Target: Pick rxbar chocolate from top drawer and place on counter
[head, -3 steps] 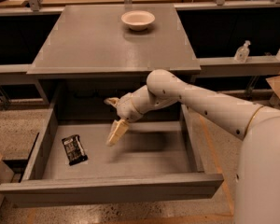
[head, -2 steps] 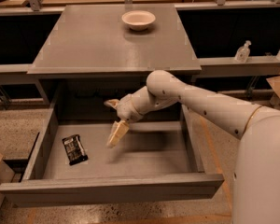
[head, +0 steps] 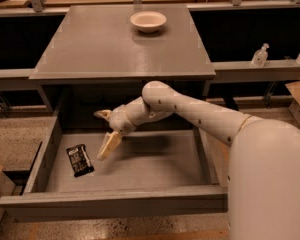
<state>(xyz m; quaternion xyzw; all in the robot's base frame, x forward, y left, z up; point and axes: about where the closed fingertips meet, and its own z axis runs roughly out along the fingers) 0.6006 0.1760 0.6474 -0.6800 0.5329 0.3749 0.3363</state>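
Gripper hangs wide, empty, low in drawer just beside bar, apparently lined up for the pick.

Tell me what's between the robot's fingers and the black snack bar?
Only bare top drawer floor, in camera view; gripper hovers inside, right of the rxbar chocolate.

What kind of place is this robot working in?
Probably an office break area: a grey counter with a white bowl, an open top drawer holding an rxbar chocolate, and a pump bottle nearby. The pincer hangs inside the drawer.
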